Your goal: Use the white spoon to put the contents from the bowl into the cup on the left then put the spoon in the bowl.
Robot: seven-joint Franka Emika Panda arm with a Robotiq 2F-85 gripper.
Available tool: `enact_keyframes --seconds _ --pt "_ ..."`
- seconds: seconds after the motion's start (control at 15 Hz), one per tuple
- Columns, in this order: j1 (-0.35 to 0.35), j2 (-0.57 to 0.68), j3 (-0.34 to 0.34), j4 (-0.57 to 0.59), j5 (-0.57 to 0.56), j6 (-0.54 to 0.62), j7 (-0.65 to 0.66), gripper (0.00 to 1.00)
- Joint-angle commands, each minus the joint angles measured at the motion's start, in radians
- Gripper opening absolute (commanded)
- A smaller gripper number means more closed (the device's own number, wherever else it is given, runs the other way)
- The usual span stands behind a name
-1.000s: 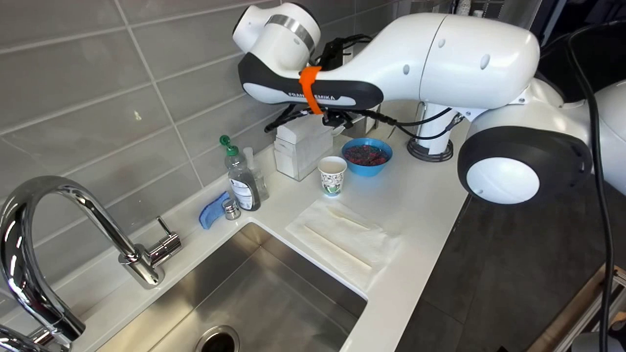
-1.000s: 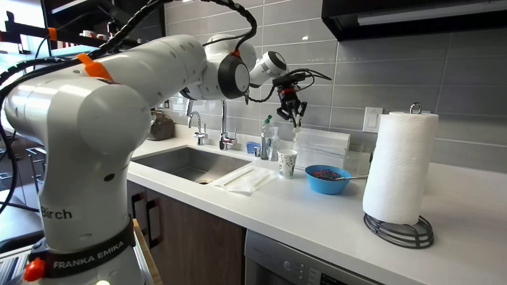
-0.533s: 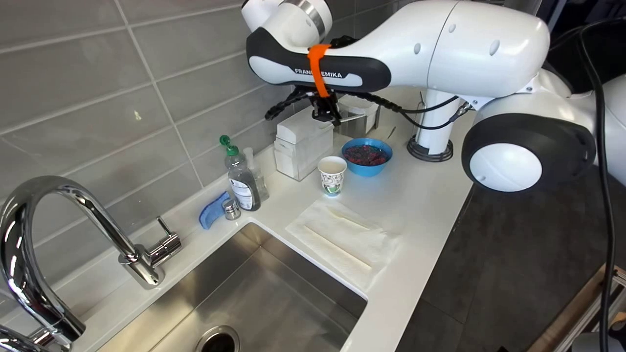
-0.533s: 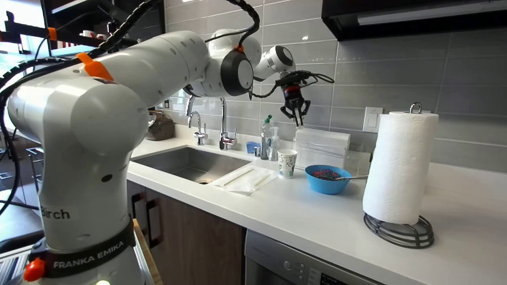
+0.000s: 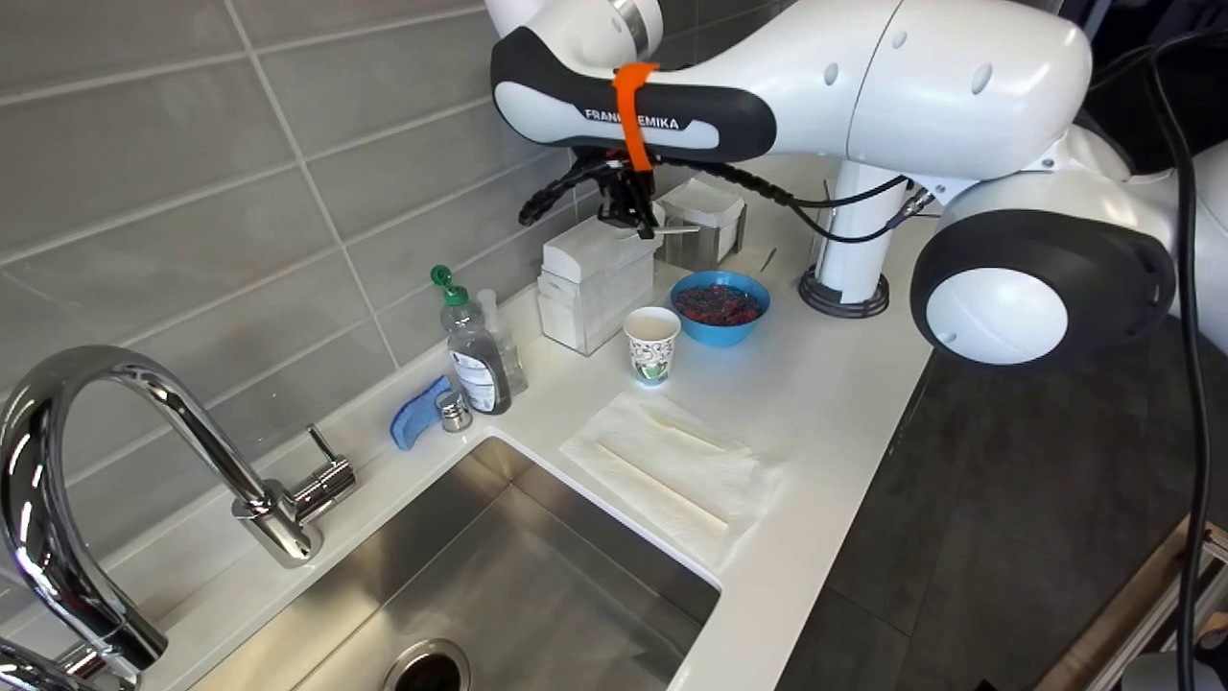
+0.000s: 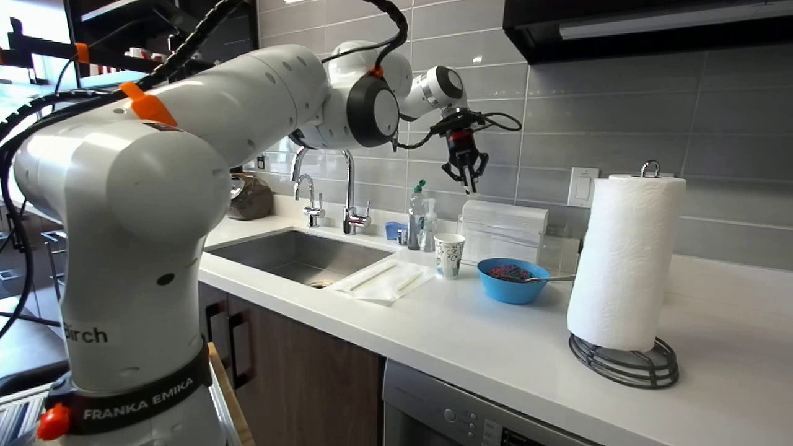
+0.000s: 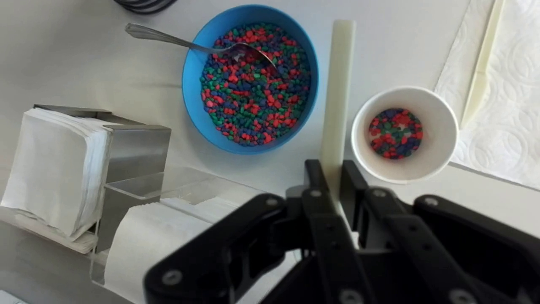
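The blue bowl and the white spoon look like smooth, matt plastic, the cup like paper, the grey spoon and the faucet like shiny metal, the sink like satin metal, and the paper towel matt and embossed.

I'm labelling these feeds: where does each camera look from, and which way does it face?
Wrist view: sits just behind the gripper, which shows closed on the white spoon; faces down at the bowl and cup.
In an exterior view, the camera sits above the sink, facing down along the counter; the arm and gripper show.
In an exterior view, it sits near the base, facing the tiled wall; the arm shows, base to gripper.
Shared: both exterior views show the bowl, cup, sink and paper-towel roll.
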Motion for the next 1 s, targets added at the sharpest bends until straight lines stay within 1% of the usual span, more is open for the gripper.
enact_keyframes --seconds 0.0,0.33,0.53,0.93 --pt "-0.006 -0.015 0.015 -0.006 0.047 0.044 0.083 0.04" --pt "-0.011 -0.027 0.014 0.005 0.076 0.104 0.192 0.04" --pt "-0.020 -0.045 0.026 0.001 0.103 0.098 0.224 0.04" --pt "-0.068 -0.061 0.101 0.001 0.230 0.149 0.227 0.04"
